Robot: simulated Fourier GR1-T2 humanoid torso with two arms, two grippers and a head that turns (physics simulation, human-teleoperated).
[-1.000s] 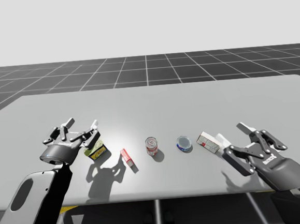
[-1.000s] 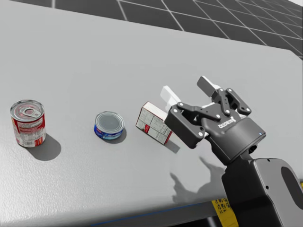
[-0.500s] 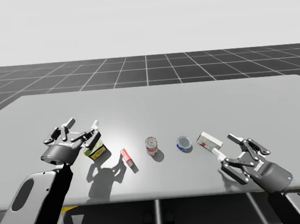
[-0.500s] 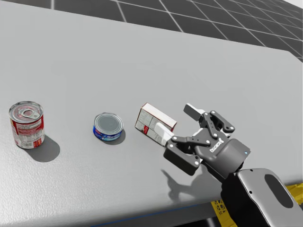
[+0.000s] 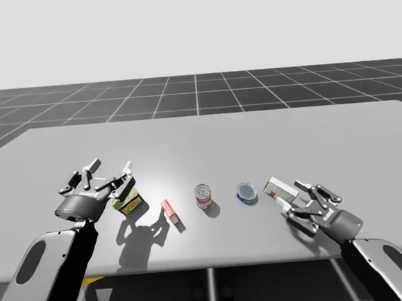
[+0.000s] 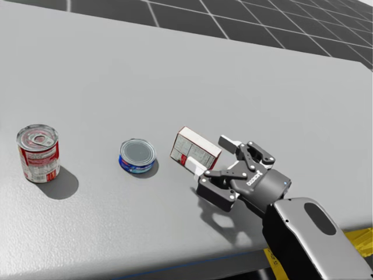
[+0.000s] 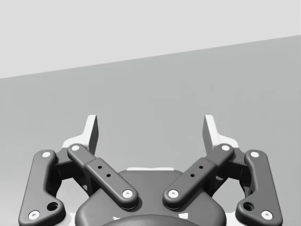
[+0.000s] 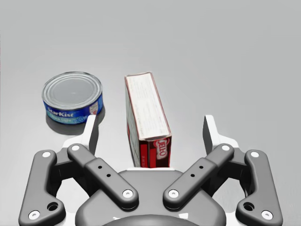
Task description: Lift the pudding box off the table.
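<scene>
Fingers of my right gripper (image 8: 150,129): spread wide, closed on nothing. The gripper sits low over the table (image 5: 200,136), close to its near edge.

Pudding box (image 8: 146,110): on the table, resting on a long narrow side, its red end toward my palm. It lies between the two fingers with a gap on either side, and neither finger touches it. Not lifted.

Blue flat can (image 8: 73,92): upright on the table, just beside the pudding box and apart from it, ahead of one finger of the right gripper.

Red can (image 6: 38,151): upright, ring-pull lid up, well apart from the blue flat can on the side away from the box.

Small red box (image 5: 169,210): flat on the table, next along the row past the red can.

Yellow and green box (image 5: 130,203): on the table near the small red box, partly covered in the high view by my left gripper (image 5: 109,173).

Left gripper, wrist view: fingers wide apart, nothing between them, bare table ahead.

Dark gridded floor (image 5: 196,91): beyond the table's far edge.
</scene>
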